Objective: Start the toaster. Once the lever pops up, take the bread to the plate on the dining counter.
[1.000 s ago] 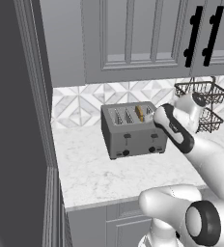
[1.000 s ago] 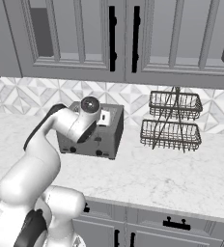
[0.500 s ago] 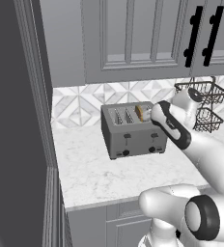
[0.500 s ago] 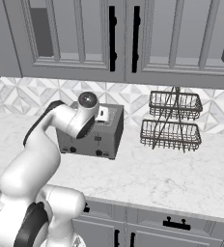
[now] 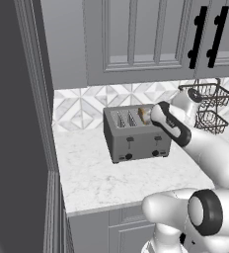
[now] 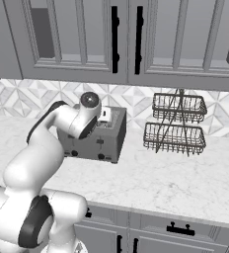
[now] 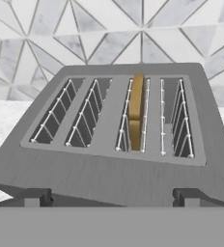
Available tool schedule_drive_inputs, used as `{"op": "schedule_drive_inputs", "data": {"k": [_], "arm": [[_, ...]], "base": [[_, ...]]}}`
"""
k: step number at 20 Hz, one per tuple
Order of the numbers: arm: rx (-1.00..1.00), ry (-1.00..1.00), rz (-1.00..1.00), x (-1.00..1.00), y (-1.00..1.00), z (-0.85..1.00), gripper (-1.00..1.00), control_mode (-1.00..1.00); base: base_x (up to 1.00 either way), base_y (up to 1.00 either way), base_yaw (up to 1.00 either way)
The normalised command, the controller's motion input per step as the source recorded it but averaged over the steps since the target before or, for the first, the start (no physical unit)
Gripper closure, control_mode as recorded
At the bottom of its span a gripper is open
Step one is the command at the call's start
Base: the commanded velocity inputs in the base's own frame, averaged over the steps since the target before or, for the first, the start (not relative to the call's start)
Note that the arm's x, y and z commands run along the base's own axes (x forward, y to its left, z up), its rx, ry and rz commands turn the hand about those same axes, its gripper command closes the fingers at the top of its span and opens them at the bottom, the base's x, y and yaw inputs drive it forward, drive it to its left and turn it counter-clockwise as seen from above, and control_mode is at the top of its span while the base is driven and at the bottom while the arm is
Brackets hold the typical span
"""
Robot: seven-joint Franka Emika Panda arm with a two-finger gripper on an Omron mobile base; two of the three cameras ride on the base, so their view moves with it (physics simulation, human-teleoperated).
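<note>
The grey four-slot toaster [image 5: 136, 136] [image 6: 99, 142] [image 7: 114, 169] stands on the white worktop near the tiled wall. Its two small levers [image 5: 130, 141] sit on the front face above two black knobs. The tan bread [image 7: 135, 118] [image 5: 144, 114] stands on edge in the third slot from the left, its top poking out. My gripper [image 7: 112, 197] hovers open above the toaster's front edge, its fingertips [image 7: 36, 197] spread wide with nothing between them. In the left base view my hand [image 5: 167, 121] is at the toaster's right end. The plate and the dining counter are out of view.
A two-tier wire basket [image 5: 208, 106] [image 6: 175, 123] stands right of the toaster. Grey wall cabinets [image 6: 126, 39] hang overhead. A tall dark panel [image 5: 18, 123] closes off the left. The marbled worktop [image 6: 175, 178] stretches forward to its edge.
My hand has risen a little and drifted left, closer over the toaster's top. The toaster and bread have not moved.
</note>
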Motion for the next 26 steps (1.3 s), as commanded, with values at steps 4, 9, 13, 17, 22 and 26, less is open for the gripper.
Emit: {"op": "schedule_drive_inputs", "data": {"k": [4,9,13,17,22,26], "arm": [[-0.04,0.00,-0.01,0.24,0.00,0.00,-1.00,-1.00],[-0.01,0.00,0.00,0.16,0.00,-0.01,-1.00,-1.00],[0.00,0.00,0.00,0.13,0.00,-0.02,-1.00,-1.00],[0.00,0.00,0.00,0.02,0.00,0.00,-1.00,-1.00],[0.00,0.00,0.00,0.00,0.00,0.00,-1.00,-1.00],[0.00,0.00,0.00,0.00,0.00,0.00,-1.00,-1.00]], "base": [[0.00,0.00,0.00],[0.00,0.00,0.00],[0.00,0.00,0.00],[0.00,0.00,0.00],[0.00,0.00,0.00],[0.00,0.00,0.00]]}}
